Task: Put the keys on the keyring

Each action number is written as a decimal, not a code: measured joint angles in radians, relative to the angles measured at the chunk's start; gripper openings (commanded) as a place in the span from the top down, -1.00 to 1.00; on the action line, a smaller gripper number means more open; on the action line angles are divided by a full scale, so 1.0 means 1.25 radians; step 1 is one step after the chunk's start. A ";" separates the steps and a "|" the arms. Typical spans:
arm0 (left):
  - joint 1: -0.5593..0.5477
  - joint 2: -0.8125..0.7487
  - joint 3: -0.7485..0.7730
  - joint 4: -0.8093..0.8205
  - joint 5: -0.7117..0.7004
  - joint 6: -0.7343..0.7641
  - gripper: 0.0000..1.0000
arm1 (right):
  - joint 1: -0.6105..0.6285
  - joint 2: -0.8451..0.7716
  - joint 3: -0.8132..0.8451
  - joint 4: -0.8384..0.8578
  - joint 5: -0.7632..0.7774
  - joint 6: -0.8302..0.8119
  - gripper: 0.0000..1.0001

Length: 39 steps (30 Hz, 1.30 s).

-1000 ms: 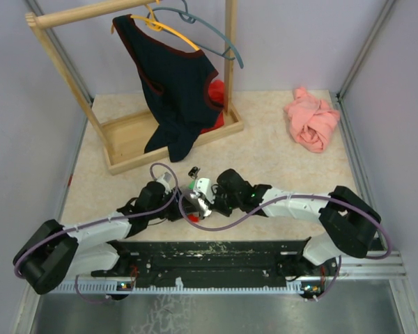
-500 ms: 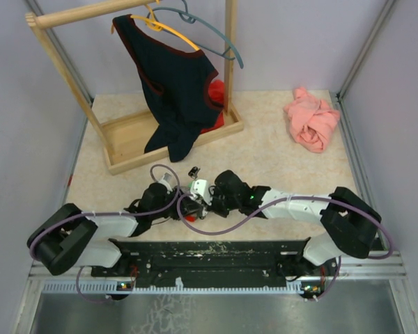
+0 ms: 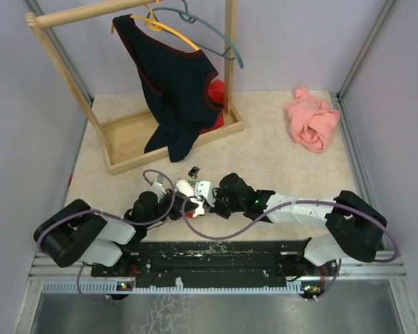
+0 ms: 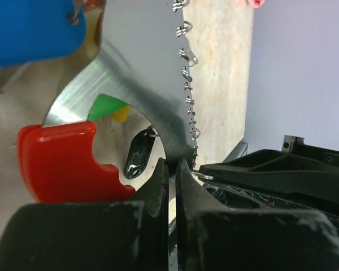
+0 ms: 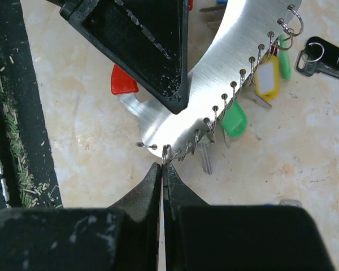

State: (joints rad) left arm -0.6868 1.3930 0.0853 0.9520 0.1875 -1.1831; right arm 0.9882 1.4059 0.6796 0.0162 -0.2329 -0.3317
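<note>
Just ahead of the right pincer (image 5: 162, 169), pressing together at the rim of the keyring (image 5: 214, 68), the left pincer (image 4: 170, 168), half apart a moment ago, is clamping that steel edge, steadying it for threading, while threaded keys (image 5: 233, 121) are hanging just beyond.

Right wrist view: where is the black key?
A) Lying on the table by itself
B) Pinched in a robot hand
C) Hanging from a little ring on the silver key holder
A: the black key lies flat on the table, apart from the silver key holder, and no hand touches it.
</note>
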 measured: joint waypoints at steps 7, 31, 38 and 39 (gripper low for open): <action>0.000 -0.013 -0.043 0.123 -0.009 0.036 0.99 | 0.000 -0.066 -0.107 0.158 0.002 0.002 0.75; -0.013 -0.402 0.222 -0.378 -0.031 0.665 0.99 | 0.003 -0.101 -0.381 0.860 0.092 -0.034 0.51; -0.061 -0.399 0.276 -0.495 -0.063 0.758 0.99 | 0.003 -0.054 -0.381 0.998 0.114 -0.034 0.54; -0.067 -0.399 0.280 -0.507 -0.068 0.766 0.99 | 0.003 -0.046 -0.381 1.010 0.116 -0.034 0.55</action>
State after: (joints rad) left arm -0.7700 0.8948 0.4358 0.3183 0.1020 -0.2260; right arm 0.9920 1.3483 0.2031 1.2781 -0.0875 -0.3740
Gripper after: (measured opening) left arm 0.026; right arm 0.233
